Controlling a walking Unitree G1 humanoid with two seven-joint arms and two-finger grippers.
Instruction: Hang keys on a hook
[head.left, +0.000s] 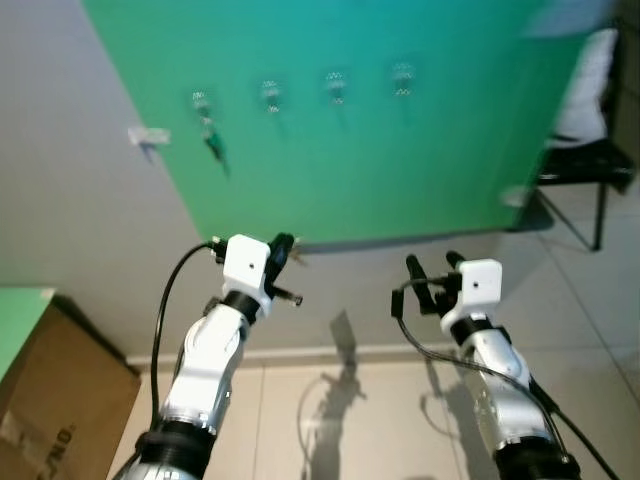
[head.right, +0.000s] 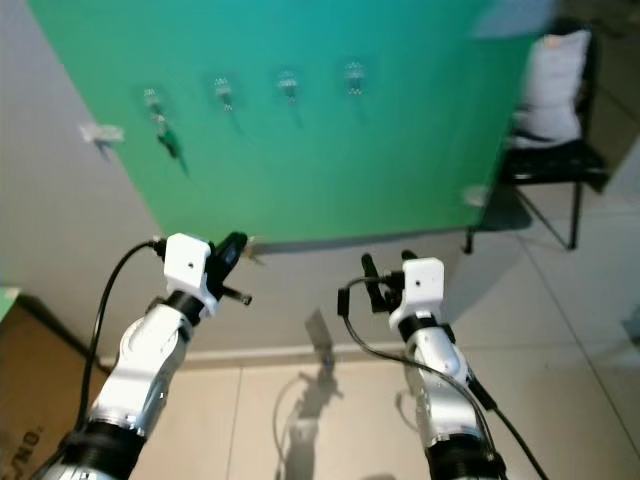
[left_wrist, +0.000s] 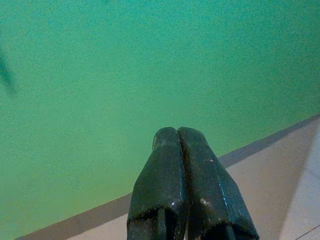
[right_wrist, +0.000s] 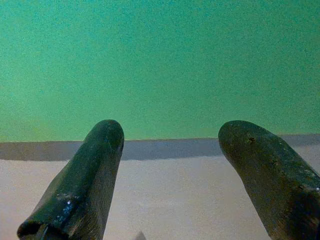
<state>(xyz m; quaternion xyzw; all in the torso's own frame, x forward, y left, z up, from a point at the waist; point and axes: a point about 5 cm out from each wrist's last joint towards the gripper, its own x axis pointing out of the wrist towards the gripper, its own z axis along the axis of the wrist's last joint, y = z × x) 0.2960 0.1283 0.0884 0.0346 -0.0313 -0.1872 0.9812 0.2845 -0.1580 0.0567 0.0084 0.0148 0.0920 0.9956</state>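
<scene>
A green board (head.left: 380, 150) on the wall carries a row of several small silver hooks. On the leftmost hook (head.left: 200, 101) hangs a dark key bunch (head.left: 212, 146); the hooks to its right, such as the one at the right end (head.left: 402, 76), are bare. My left gripper (head.left: 283, 245) is raised below the board's lower edge, shut, with a small brassy bunch of keys held at its fingertips (left_wrist: 165, 165). My right gripper (head.left: 432, 265) is held up at about the same height, open and empty, its fingertips (right_wrist: 107, 135) facing the board's lower edge.
A black chair (head.left: 590, 165) with a white cushion stands at the right of the board. A cardboard box (head.left: 50, 410) sits at the lower left. A small white fitting (head.left: 148, 136) juts from the wall left of the board. Tiled floor lies below the wall.
</scene>
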